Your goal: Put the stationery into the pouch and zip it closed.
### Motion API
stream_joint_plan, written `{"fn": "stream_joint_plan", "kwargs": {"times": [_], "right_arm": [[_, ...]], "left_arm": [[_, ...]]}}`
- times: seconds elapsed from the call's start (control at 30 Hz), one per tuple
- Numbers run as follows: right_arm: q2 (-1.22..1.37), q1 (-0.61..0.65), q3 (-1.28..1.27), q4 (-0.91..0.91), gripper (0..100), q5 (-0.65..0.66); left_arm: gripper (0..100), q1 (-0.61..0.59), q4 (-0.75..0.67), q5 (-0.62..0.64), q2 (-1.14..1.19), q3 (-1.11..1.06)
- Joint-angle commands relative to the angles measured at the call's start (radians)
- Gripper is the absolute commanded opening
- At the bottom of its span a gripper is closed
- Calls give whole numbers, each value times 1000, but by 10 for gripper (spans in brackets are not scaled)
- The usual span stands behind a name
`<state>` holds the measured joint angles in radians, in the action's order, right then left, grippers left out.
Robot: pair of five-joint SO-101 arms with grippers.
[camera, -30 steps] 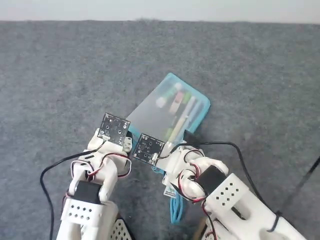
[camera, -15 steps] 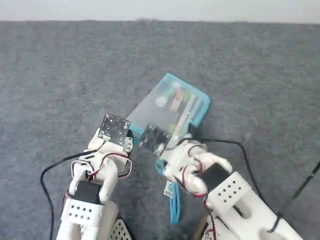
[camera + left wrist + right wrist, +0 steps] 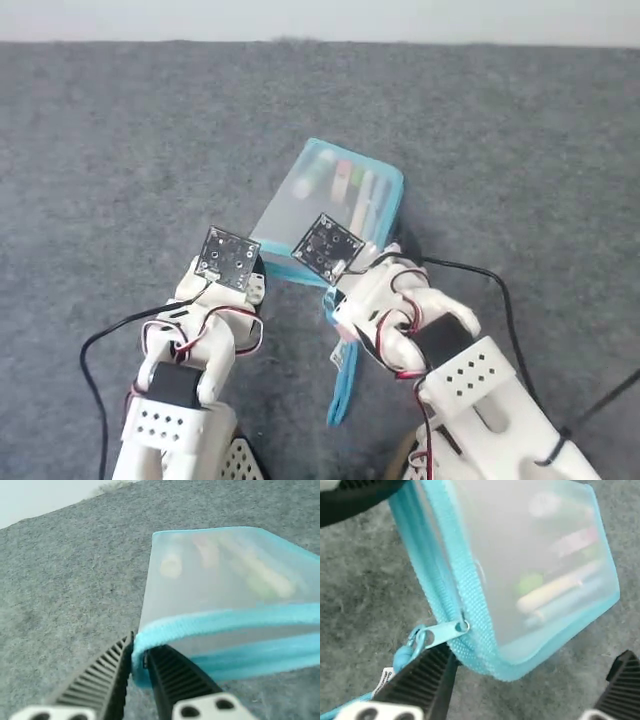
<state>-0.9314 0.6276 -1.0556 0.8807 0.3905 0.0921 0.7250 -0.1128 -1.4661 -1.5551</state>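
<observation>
While the left gripper is clamped tight on the near corner of the pouch, pinching its cyan zip edge, the rest of the pouch stretches away ahead of the fingertips, tilted, its near end held up off the grey mat. Stationery shows thru the frosted side, inside it. Right gripper has jaws wide apart: the pouch's other near corner sits btwn them, w/ the zip pull just beside one finger, not gripped. Cyan strap trails back beside the right arm

A plain lab-style bench: grey felt cover, bare pale wall behind.
</observation>
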Motion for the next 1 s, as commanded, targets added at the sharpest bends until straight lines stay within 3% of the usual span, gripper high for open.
{"fn": "stream_joint_plan", "kwargs": {"times": [0.0,0.23,0.4,0.53,0.83,0.97], "right_arm": [[2,-2,98,8,425,-8],[12,50,98,2,225,68],[5,58,98,4,132,71],[2,53,101,7,1,71],[15,2,101,1,6,29],[15,-59,97,-27,6,-52]], "left_arm": [[12,-2,-3,12,-3,42],[12,-2,-5,12,-3,42],[12,-2,-2,11,-3,41],[12,-2,-2,11,-3,39],[17,-11,-8,6,-5,48],[89,-35,23,11,-5,114]]}}
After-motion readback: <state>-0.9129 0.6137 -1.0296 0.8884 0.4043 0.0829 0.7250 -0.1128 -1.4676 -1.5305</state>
